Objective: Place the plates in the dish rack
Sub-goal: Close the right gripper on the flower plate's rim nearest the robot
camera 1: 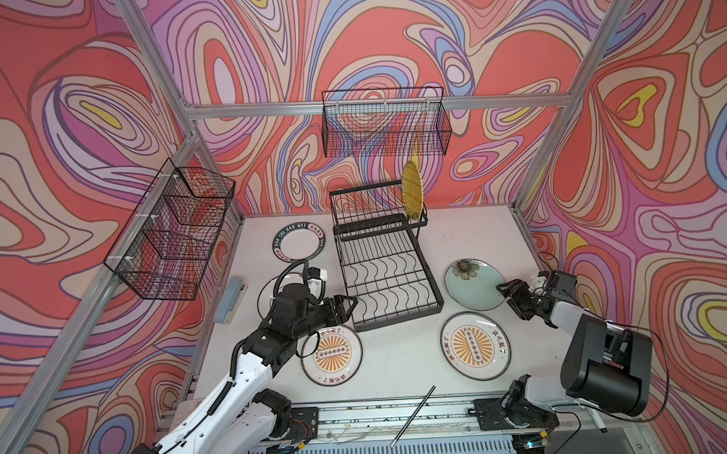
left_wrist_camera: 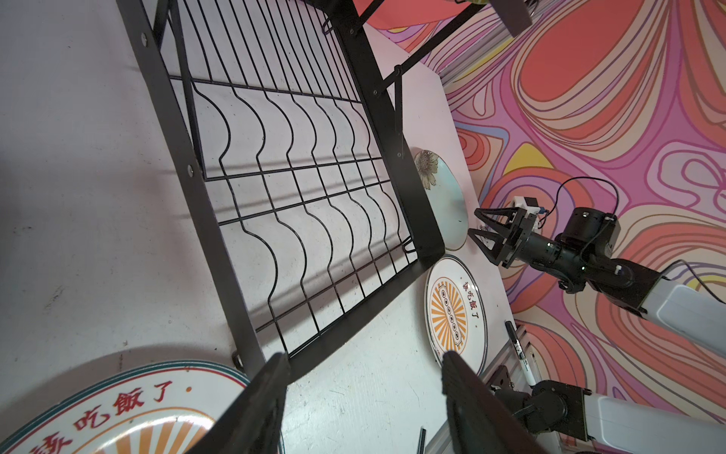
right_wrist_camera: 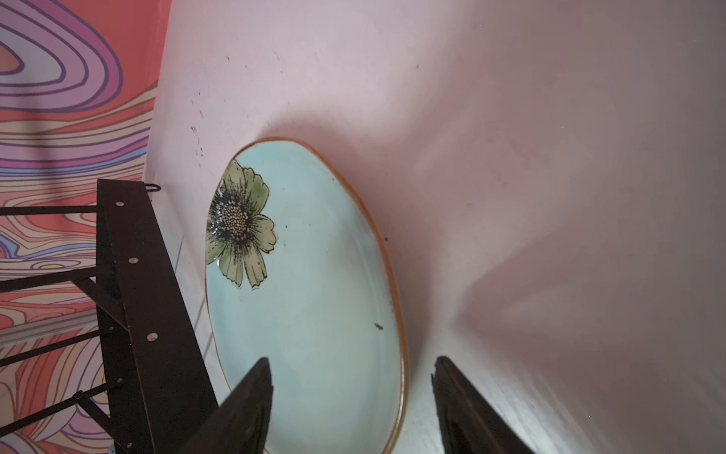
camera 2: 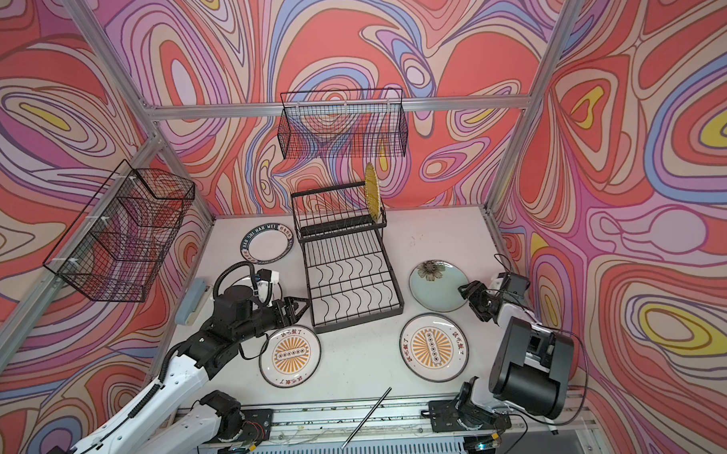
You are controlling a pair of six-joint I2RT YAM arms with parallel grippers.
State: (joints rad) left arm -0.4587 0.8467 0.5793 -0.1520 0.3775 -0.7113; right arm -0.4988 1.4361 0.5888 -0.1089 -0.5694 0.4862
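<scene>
The black wire dish rack [camera 1: 388, 268] stands mid-table, and a yellow plate [camera 1: 411, 189] stands upright in its raised tier. The other plates lie flat around it. A black lettered plate [camera 1: 300, 242] and two sunburst plates [camera 1: 333, 354] [camera 1: 475, 345] are in plain view. A dark-ringed white plate [camera 1: 266, 298] is mostly hidden under my left arm. A pale green flowered plate [camera 1: 474, 288] lies to the right. My right gripper [right_wrist_camera: 353, 363] is open, its fingers astride the green plate's near rim. My left gripper [left_wrist_camera: 363, 357] is open and empty at the rack's front left corner.
Black mesh baskets hang on the left wall [camera 1: 174, 230] and the back wall [camera 1: 385, 123]. A blue-grey case [camera 1: 231, 299] lies at the table's left edge. A thin metal rod [camera 1: 414, 413] rests across the front rail, and a marker [left_wrist_camera: 518, 350] lies near the right arm's base.
</scene>
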